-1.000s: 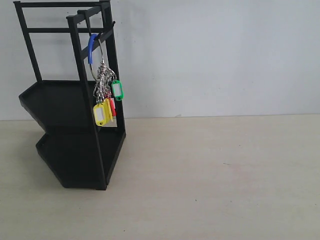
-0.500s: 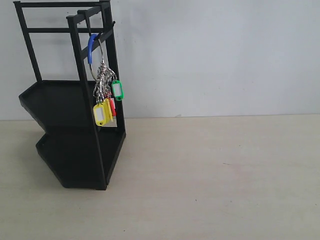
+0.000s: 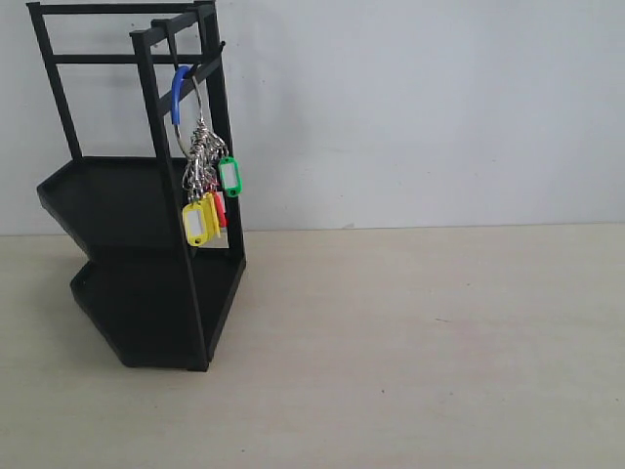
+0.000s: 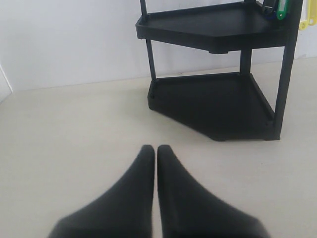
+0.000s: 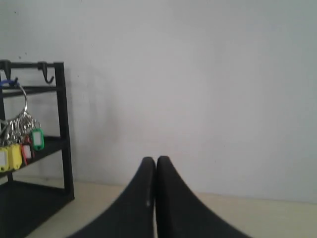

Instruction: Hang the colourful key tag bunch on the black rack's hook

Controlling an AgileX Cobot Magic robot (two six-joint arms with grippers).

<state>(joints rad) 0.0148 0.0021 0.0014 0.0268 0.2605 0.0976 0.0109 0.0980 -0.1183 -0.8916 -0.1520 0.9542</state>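
The colourful key tag bunch (image 3: 203,186) is hanging on the hook (image 3: 197,66); I am holding left gripper (image 4: 156,151) and right gripper (image 5: 156,161) closed, empty, away from the black rack (image 3: 107,200), disturbing nothing.

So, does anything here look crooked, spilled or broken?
Nothing stands out. The tall black metal two-tier rack stands upright on the pale tabletop, and the colourful bunch of plastic key tags on its wire ring hangs straight down from the rack's top frame. No spill or damage shows.
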